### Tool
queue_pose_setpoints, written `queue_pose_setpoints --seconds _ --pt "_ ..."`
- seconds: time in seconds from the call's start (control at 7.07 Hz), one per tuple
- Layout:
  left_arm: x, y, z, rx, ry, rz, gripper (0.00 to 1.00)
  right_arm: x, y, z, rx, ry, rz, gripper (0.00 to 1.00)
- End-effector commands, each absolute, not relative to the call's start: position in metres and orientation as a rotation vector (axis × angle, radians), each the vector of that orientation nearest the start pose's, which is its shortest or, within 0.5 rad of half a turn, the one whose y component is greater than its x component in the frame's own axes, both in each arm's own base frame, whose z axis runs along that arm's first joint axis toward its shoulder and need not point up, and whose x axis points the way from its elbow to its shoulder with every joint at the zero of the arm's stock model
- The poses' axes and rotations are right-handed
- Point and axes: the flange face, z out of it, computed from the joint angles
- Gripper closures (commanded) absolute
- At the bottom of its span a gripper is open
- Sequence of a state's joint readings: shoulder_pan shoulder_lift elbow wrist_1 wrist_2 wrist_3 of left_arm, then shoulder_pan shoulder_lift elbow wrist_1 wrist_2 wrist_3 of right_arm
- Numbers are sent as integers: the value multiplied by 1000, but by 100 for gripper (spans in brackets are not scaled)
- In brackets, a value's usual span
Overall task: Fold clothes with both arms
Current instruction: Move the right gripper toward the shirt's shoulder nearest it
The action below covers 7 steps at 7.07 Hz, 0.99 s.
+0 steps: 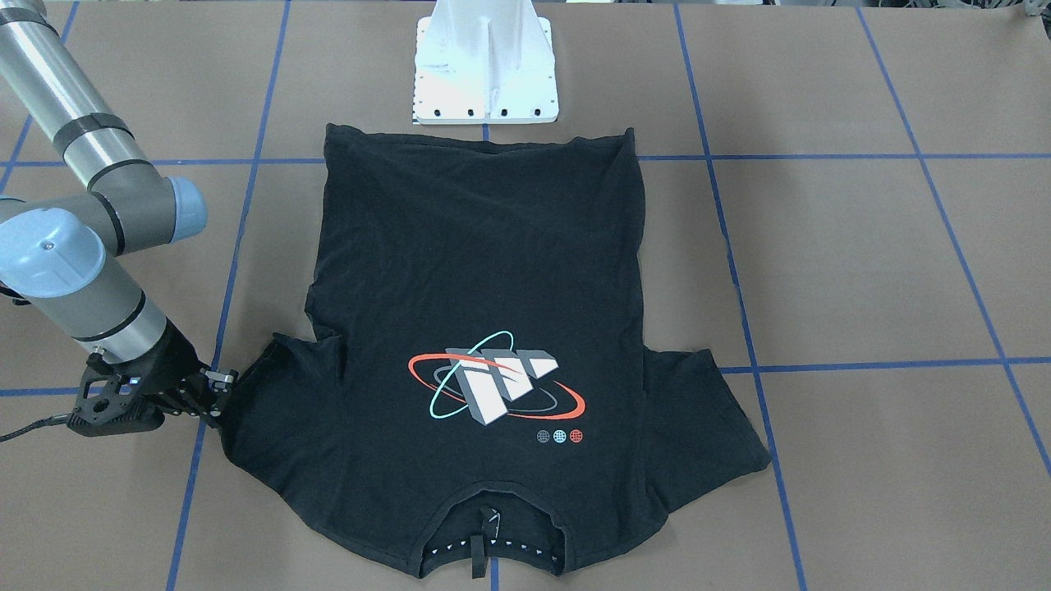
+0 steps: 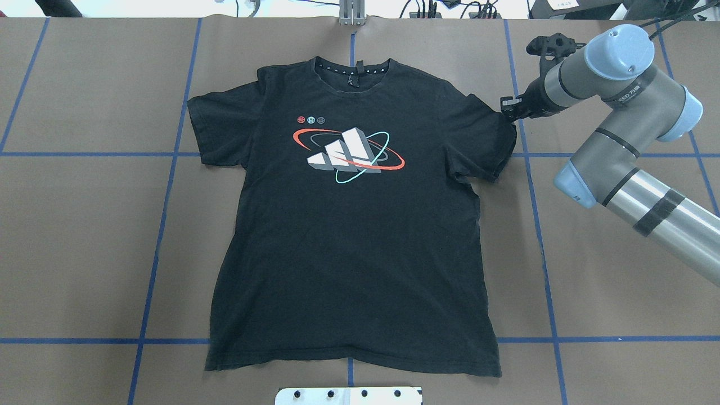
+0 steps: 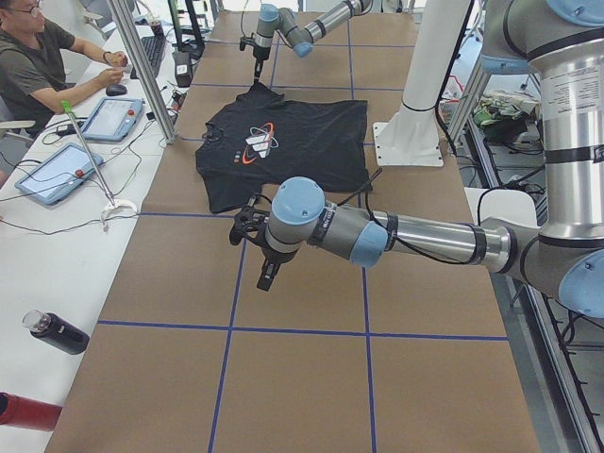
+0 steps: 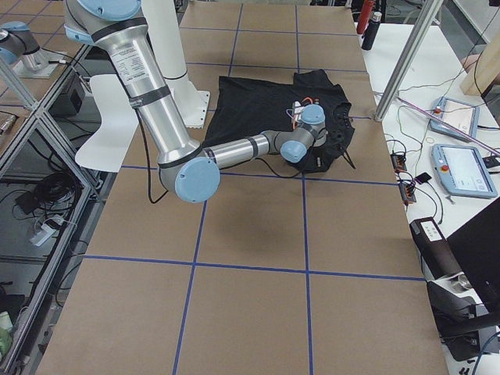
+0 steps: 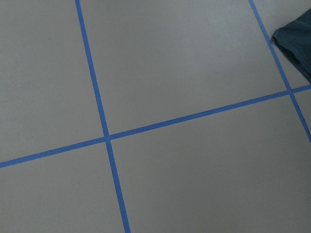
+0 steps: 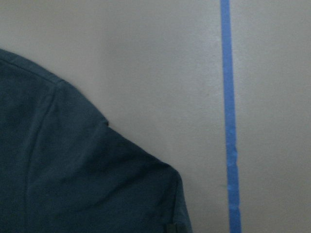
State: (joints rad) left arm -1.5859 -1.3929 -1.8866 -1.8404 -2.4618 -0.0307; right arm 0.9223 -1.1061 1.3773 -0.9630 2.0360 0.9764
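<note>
The black T-shirt lies spread flat, print side up, in the middle of the brown tabletop, collar away from the robot and hem near the white pedestal base. The left fingers hang over bare tabletop near the shirt's edge; whether they are wide or narrow cannot be told. One sleeve lies smooth. The white-grey graphic, ringed in red and teal, sits on the chest. The other sleeve is slightly rumpled. At its outer edge the right fingers point down, apparently parted, tips at the cloth.
</note>
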Motion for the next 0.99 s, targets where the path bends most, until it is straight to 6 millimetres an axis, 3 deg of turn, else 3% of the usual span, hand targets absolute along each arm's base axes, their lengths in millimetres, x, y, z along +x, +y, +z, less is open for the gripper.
queue_pose_setpoints --seconds 0.0,0.28,0.42,0.57,0.85 --pt "-60 -427 539 373 923 150 0 -380 -595 354 229 -1034 158 100" --pt "-59 -427 536 378 933 155 0 -428 -615 298 185 -1084 218 100" --pt "-59 -426 534 380 933 155 0 -455 -615 280 163 -1091 245 100" --pt "-59 -426 534 380 933 155 0 -474 -618 266 162 -1091 249 100" --pt "-58 -427 534 379 934 155 0 -489 -621 272 164 -1067 261 100"
